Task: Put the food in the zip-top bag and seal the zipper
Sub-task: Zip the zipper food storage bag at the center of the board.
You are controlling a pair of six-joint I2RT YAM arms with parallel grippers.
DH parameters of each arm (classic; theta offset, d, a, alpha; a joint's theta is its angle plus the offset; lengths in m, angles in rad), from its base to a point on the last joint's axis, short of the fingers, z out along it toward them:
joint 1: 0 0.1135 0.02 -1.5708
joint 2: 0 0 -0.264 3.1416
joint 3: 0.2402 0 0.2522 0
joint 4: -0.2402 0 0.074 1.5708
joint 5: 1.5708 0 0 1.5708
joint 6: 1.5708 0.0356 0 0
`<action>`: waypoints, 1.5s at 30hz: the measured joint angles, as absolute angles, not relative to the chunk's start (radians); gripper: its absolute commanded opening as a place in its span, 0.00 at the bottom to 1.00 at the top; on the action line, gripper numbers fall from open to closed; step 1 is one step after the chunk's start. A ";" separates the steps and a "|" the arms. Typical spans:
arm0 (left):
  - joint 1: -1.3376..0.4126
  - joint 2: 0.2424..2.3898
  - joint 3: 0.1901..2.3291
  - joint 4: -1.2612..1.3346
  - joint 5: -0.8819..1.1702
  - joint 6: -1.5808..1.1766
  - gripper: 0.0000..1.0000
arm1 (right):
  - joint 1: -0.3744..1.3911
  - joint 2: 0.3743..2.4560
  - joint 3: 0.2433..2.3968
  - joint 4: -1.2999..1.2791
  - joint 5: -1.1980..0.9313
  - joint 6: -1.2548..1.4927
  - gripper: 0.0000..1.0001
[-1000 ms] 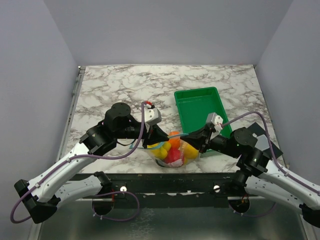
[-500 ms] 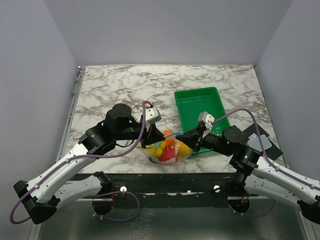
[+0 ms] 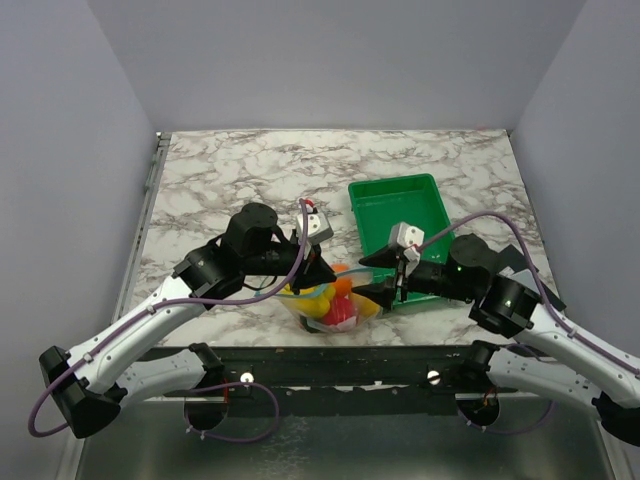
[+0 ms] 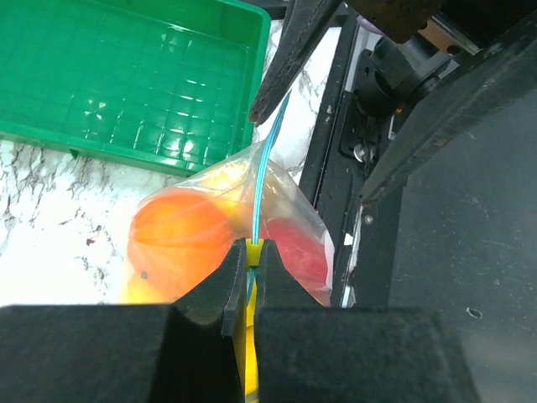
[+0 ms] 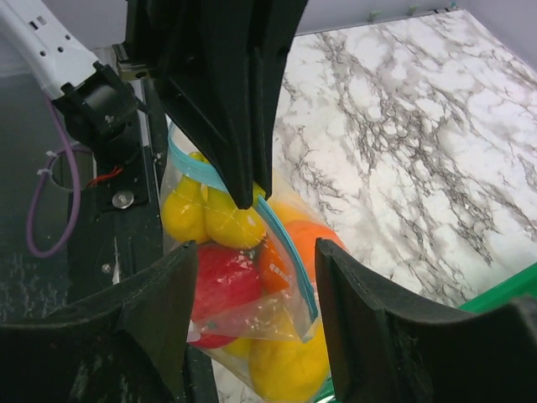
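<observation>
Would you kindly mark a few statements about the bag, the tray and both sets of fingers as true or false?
1. The left fingers are closed on the blue zipper of the bag. True.
2. The right fingers are clamped shut on the bag. False: they are spread open, with the bag showing between them.
3. The green tray holds no fruit. True.
4. The bag lies inside the green tray. False: it sits beside the tray at the near edge of the marble table, with the fruit inside the bag.
</observation>
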State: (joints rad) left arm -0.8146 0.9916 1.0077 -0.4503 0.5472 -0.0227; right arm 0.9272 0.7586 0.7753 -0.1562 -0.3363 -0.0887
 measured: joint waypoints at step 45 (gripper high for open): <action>-0.815 0.874 1.020 -0.463 0.484 -0.147 0.37 | 0.923 0.998 0.953 -0.457 -0.522 -0.322 0.01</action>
